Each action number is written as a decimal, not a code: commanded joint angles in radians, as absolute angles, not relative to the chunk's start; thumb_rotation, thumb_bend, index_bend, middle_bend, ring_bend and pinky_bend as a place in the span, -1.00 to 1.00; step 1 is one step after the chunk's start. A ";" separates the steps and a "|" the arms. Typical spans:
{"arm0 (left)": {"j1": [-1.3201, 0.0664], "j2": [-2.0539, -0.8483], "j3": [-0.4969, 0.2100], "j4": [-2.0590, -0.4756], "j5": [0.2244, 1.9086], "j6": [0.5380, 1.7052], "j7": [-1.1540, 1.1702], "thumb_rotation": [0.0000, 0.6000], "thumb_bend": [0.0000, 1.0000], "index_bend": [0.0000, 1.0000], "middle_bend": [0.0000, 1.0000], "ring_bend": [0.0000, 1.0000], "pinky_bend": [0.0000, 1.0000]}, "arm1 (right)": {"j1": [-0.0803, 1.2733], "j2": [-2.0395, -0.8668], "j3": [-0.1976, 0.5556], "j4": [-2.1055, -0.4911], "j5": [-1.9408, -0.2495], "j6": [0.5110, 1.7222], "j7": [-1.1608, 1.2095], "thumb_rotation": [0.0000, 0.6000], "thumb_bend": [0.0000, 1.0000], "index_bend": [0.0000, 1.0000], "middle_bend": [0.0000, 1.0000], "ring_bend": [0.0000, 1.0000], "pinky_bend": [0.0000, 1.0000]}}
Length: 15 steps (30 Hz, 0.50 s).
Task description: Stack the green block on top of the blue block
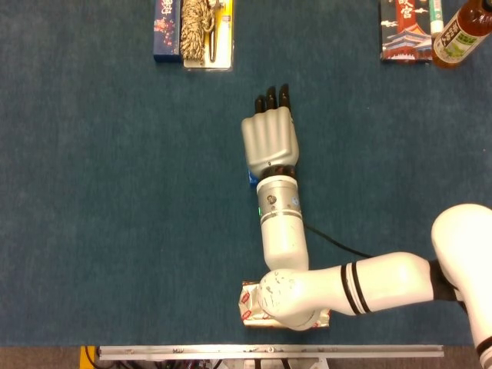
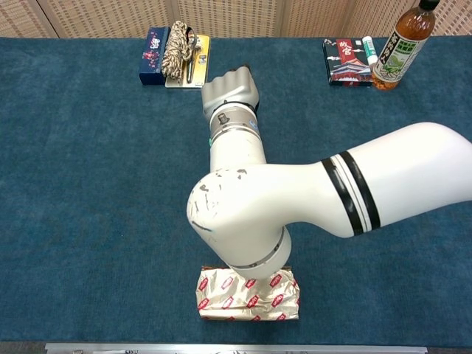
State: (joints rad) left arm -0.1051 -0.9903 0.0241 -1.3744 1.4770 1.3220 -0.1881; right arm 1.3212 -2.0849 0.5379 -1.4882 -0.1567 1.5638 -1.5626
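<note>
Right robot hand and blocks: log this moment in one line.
right robot hand: flat over blocks | blue block: sliver visible | green block: hidden | left robot hand: not in view

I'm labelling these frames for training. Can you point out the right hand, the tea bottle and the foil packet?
right hand point(image 1: 269, 142): head view, back of the hand.
tea bottle point(image 2: 398, 55): chest view, its label.
foil packet point(image 2: 221, 299): chest view, its top face, left part.
</note>
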 commanded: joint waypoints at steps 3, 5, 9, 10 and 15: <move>-0.104 -0.990 0.024 -1.375 1.477 1.323 -0.190 1.00 -0.54 -0.51 -0.77 -1.00 -0.83 | 1.325 -2.090 0.538 -1.479 -0.158 1.564 -1.568 1.00 -0.39 0.18 -0.67 -1.00 -0.88; -0.104 -0.990 0.024 -1.374 1.477 1.322 -0.190 1.00 -0.54 -0.51 -0.77 -1.00 -0.83 | 1.326 -2.092 0.539 -1.475 -0.159 1.563 -1.569 1.00 -0.39 0.18 -0.67 -1.00 -0.88; -0.104 -0.990 0.024 -1.374 1.477 1.321 -0.190 1.00 -0.54 -0.51 -0.77 -1.00 -0.83 | 1.328 -2.097 0.541 -1.465 -0.159 1.561 -1.573 1.00 -0.39 0.18 -0.67 -1.00 -0.88; -0.104 -0.990 0.024 -1.374 1.477 1.321 -0.191 1.00 -0.54 -0.51 -0.77 -1.00 -0.83 | 1.328 -2.098 0.541 -1.462 -0.159 1.560 -1.574 1.00 -0.39 0.18 -0.67 -1.00 -0.88; -0.104 -0.989 0.024 -1.373 1.477 1.322 -0.194 1.00 -0.55 -0.51 -0.77 -1.00 -0.83 | 1.330 -2.105 0.542 -1.448 -0.156 1.553 -1.579 1.00 -0.39 0.19 -0.67 -1.00 -0.88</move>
